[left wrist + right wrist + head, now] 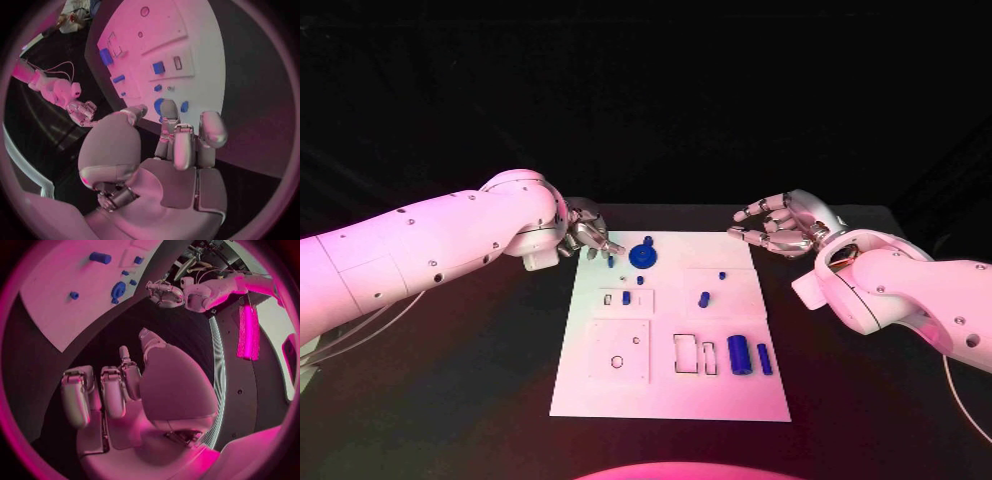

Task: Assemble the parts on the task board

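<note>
Left hand [589, 240] hovers at the far left corner of the task board [589, 400], fingers loosely apart and holding nothing, just beside the round blue part [643, 254]. Judged step: take that part; approach from above, pinch it squarely before lifting. Right hand [783, 225] is off the board's far right corner, fingers curled apart, empty.

The task board [668, 390] lies mid-table [473, 400], parts [738, 355] on it, between both hands.

One white board [668, 395]; about eight blue parts [737, 354] on it; two hands, left [593, 240], right [779, 224].
</note>
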Robot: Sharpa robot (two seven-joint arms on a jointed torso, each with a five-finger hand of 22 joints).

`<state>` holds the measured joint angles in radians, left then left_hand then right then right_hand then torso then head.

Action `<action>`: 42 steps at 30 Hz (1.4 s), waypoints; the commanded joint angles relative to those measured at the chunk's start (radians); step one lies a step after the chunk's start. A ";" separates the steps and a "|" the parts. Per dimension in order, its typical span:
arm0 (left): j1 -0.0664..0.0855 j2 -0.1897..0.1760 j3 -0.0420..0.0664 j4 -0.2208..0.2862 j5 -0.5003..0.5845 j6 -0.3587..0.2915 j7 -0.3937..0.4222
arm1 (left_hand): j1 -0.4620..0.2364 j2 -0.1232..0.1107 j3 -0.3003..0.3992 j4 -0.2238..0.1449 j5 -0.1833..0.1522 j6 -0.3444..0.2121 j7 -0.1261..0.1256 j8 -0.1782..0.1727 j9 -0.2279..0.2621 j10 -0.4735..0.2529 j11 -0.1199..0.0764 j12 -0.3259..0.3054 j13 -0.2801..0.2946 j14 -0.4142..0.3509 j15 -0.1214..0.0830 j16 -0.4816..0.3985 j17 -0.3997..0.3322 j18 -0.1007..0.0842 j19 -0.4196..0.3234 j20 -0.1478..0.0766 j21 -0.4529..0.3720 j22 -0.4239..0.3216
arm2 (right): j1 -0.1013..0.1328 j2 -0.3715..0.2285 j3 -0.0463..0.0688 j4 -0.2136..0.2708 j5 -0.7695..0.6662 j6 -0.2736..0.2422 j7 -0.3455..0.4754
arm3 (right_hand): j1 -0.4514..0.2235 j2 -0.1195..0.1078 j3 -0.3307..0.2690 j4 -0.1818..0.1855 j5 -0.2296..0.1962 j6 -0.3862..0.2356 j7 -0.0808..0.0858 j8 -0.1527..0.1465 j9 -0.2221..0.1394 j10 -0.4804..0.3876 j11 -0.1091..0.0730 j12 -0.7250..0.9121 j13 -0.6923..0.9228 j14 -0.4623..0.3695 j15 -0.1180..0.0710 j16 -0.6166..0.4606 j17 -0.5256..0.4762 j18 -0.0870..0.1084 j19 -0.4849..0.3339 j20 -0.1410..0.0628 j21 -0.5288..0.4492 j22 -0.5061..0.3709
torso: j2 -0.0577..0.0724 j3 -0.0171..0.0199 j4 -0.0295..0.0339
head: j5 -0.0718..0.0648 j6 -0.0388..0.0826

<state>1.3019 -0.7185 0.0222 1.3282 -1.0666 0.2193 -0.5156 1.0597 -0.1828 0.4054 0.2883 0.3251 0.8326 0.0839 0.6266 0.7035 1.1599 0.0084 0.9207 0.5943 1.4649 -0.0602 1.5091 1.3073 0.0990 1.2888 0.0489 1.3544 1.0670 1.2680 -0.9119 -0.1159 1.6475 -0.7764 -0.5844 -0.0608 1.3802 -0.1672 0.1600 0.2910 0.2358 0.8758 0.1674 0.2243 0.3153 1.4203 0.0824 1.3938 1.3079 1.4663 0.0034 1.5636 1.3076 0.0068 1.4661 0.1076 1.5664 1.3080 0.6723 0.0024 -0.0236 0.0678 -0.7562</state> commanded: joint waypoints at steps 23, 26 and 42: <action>0.015 0.148 -0.020 -0.270 0.006 0.105 0.007 | -0.008 -0.003 -0.030 0.004 -0.009 0.003 0.004 -0.014 -0.014 -0.003 0.005 0.000 -0.008 0.066 0.012 -0.001 0.122 -0.001 0.005 0.012 0.004 0.010 | -0.001 0.003 0.000 0.000 -0.002 0.013 0.012 | -0.009 0.000 -0.004 -0.001 -0.005 0.000 -0.003 0.005 -0.001 -0.005 -0.002 -0.002 0.103 0.096 0.003 -0.005 0.229 -0.007 0.105 0.003 0.004 0.263 | 0.002 -0.0008 -0.0021 | 0.004 -0.010; 0.015 0.155 -0.022 -0.283 0.008 0.108 0.007 | -0.008 -0.003 -0.030 0.004 -0.009 0.003 0.004 -0.014 -0.014 -0.003 0.005 0.000 -0.008 0.066 0.012 -0.001 0.122 -0.001 0.005 0.012 0.004 0.010 | -0.001 0.003 0.000 -0.001 -0.002 0.014 0.012 | -0.009 0.000 -0.004 -0.001 -0.005 0.000 -0.003 0.005 -0.001 -0.005 -0.002 -0.002 0.103 0.096 0.003 -0.005 0.229 -0.007 0.105 0.003 0.004 0.263 | 0.001 -0.0001 -0.0015 | 0.003 -0.011; 0.013 0.193 -0.039 -0.346 0.033 0.141 0.007 | -0.010 0.000 -0.032 0.004 -0.011 0.005 0.004 -0.015 -0.015 -0.004 0.005 0.000 -0.008 0.065 0.012 -0.002 0.119 0.000 0.003 0.013 0.003 0.007 | -0.001 0.007 0.000 -0.001 -0.002 0.015 0.012 | -0.008 0.002 -0.004 -0.002 -0.006 -0.001 -0.003 0.004 -0.002 -0.005 -0.002 -0.002 0.103 0.096 0.003 -0.005 0.229 -0.007 0.105 0.003 0.004 0.263 | 0.000 0.0005 -0.0024 | 0.003 -0.014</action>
<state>1.3137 -0.5295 -0.0173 0.9857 -1.0509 0.3307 -0.5149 1.0596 -0.1828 0.3793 0.2896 0.3211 0.8310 0.0854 0.6156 0.6903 1.1597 0.0089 0.9207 0.5874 1.4649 -0.0533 1.5091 1.3073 0.0990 1.2936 0.0541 1.3544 1.0744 1.2679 -0.9062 -0.1159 1.6459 -0.7756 -0.5832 -0.0608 1.3803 -0.1673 0.1600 0.2909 0.2358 0.8758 0.1674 0.2243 0.3142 1.4203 0.0824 1.3939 1.3075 1.4663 0.0034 1.5636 1.3073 0.0068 1.4661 0.1076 1.5664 1.3075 0.6718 0.0030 -0.0247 0.0716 -0.7707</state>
